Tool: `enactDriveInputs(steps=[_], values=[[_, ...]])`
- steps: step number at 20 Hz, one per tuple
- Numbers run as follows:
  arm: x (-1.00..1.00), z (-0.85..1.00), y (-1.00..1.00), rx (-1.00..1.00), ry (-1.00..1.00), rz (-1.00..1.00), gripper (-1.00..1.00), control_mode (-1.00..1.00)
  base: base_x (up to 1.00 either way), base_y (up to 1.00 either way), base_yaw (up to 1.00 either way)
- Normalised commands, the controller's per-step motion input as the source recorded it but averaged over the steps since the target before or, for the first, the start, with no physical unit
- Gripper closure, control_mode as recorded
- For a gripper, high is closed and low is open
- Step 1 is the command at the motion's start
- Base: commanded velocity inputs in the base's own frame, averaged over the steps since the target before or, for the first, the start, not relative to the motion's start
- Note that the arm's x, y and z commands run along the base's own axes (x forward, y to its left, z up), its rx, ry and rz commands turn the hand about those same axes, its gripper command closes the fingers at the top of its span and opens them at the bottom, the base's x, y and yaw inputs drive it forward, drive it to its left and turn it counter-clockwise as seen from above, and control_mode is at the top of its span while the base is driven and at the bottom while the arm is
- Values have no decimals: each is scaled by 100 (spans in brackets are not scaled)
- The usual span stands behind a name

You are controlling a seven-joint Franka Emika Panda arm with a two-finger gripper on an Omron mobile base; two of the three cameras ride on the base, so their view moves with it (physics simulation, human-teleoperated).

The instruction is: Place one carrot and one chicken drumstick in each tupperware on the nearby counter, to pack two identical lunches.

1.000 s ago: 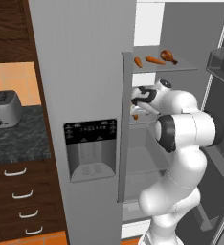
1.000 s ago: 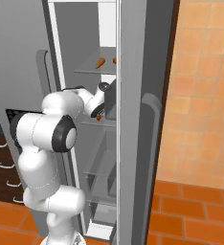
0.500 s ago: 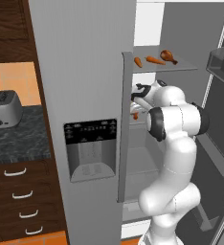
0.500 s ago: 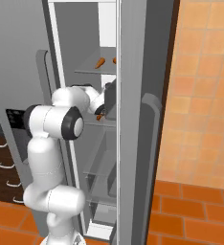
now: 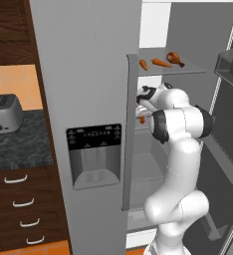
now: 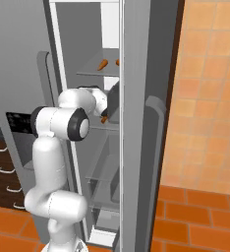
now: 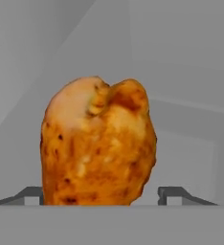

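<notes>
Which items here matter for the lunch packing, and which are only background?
For the job:
- chicken drumstick between the gripper fingers
- two carrots and another drumstick on the upper fridge shelf
- counter

Background:
- toaster
- fridge dispenser

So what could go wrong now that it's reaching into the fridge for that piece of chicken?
The chicken drumstick sits between the end effector fingers, which are still apart; it is rounded and lumpy, so it might slip or roll off the shelf when they close. The arm is also bent tightly between the fridge doors, so pulling back could bump the shelf above, where two carrots and another drumstick lie.
</notes>
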Motion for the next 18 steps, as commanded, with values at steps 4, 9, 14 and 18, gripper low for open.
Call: enactDriveInputs(steps=[4,9,14,18], values=[[-13,-22,-23,0,-8,0,-100,-100,0,0,0],[-21,-35,-5,0,0,0,-100,-100,0,0,0],[-4,-7,-1,0,0,0,100,-100,0,0,0],[0,0,0,0,0,0,100,-100,0,0,0]])
